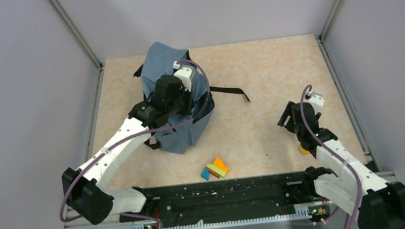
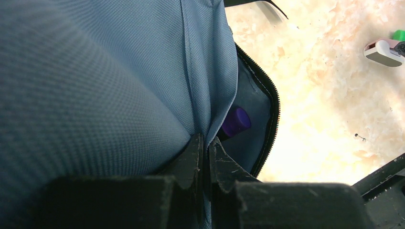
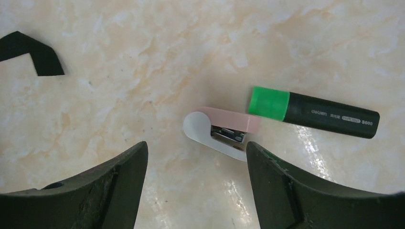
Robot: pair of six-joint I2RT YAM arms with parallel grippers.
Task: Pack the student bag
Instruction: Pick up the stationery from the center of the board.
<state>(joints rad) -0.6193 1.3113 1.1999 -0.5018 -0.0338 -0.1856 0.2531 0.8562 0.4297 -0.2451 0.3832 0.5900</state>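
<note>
- top view: the student bag (image 1: 160, 62) stands slumped at the far left part of the table (image 1: 264, 74), with the left arm (image 1: 115, 145) reaching over its top. one black strap (image 1: 231, 91) lies out on the table to its right. the right gripper (image 1: 286, 119) hangs well apart from the bag, on the right side. some coloured blocks (image 1: 215, 169) lie near the front edge, not packed yet.
- left wrist view: the left gripper (image 2: 205, 143) is closed tight, pinching a fold of the blue fabric beside the zipper (image 2: 273, 112). the mouth is held open. inside, against the lining, i see one thing with a purple cap (image 2: 236, 120). what else is in the bag i cannot tell.
- risk here, i think: the fabric is soft and thin, so it may slip out of the pinch and the mouth would fall shut. a hard pull could also tip the whole bag.
- right wrist view: the fingers of the right gripper are spread wide and hold nothing. they hover above a pink and white stapler (image 3: 223, 130), which seems to touch a black highlighter (image 3: 329, 116) with a green cap.
- risk here, in my judgement: because the two lie together, closing on the stapler may push the highlighter, which is round and can roll away. the stapler is low and flat, so the fingers may scrape the table and miss it.
</note>
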